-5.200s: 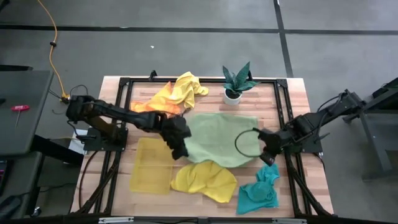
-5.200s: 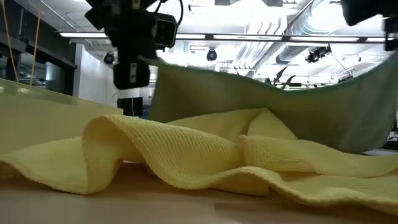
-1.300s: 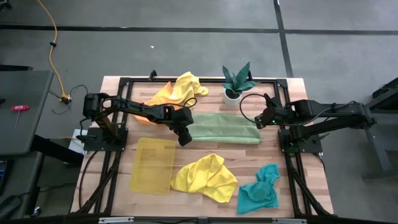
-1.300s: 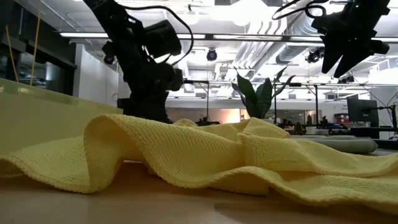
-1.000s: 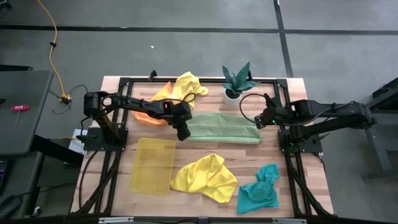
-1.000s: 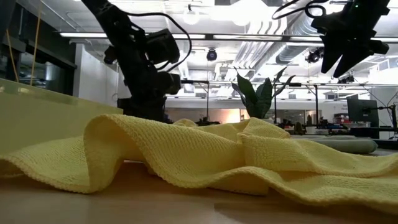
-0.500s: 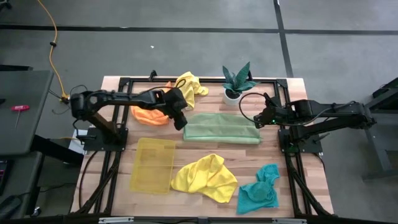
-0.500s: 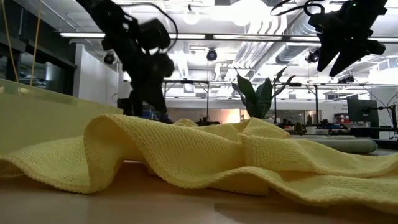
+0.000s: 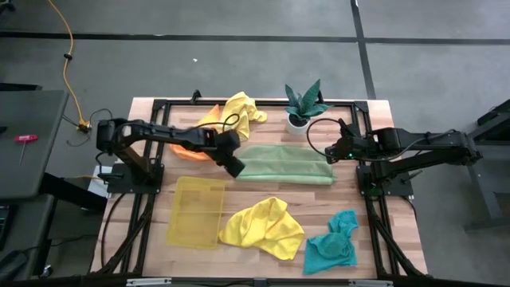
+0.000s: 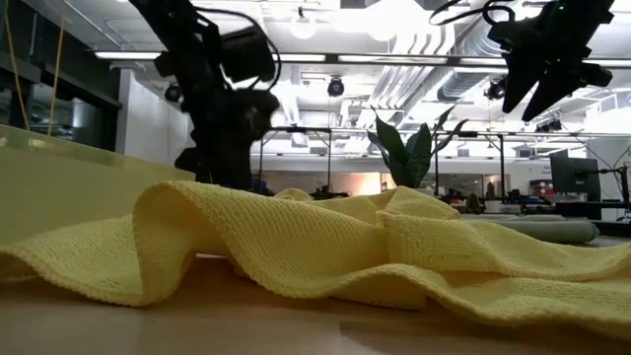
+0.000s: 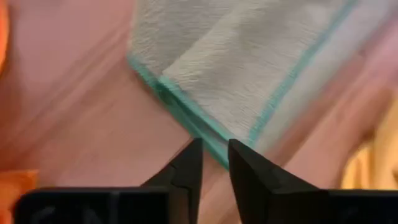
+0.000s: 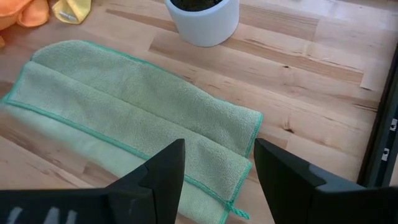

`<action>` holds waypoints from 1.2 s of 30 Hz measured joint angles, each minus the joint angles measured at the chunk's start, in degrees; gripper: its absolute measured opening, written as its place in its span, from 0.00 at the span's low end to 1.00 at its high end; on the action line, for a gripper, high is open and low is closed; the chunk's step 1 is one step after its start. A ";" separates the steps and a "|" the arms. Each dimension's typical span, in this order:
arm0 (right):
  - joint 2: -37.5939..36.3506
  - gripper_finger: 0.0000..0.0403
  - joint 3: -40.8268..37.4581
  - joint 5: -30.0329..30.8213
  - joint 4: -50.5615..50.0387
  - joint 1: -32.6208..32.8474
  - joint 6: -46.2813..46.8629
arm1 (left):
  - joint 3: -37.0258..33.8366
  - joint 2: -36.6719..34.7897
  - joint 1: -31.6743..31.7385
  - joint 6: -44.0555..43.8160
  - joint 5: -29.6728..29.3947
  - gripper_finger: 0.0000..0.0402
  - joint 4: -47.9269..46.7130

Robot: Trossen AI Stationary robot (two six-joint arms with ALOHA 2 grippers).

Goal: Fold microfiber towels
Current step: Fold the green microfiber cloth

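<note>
Olive-green towel [image 9: 284,164] lies folded into a long strip mid-bench, just in front of the potted plant [image 9: 304,105]. Left gripper [image 11: 212,158] sits at the strip's left end, jaws slightly parted, holding nothing. Right gripper [image 12: 214,163] hovers over the strip's right end, jaws released.

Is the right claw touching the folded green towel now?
Apart. In the right wrist view the right claw stands open above the green towel, whose surface lies undisturbed; in the low view it hangs high above the table.
</note>
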 joint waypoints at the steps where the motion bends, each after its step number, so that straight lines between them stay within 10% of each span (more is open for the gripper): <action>1: 0.02 0.46 0.00 0.00 0.00 0.01 0.00 | 0.00 0.61 -0.58 -1.04 -0.69 0.20 0.30; 13: 0.02 0.46 0.00 0.15 0.00 0.00 -0.04 | -0.02 2.07 -2.51 -7.95 -1.87 0.39 5.70; 36: 0.02 0.46 0.00 2.15 0.03 -0.01 0.20 | 0.02 5.52 0.30 -13.41 -0.69 0.40 6.69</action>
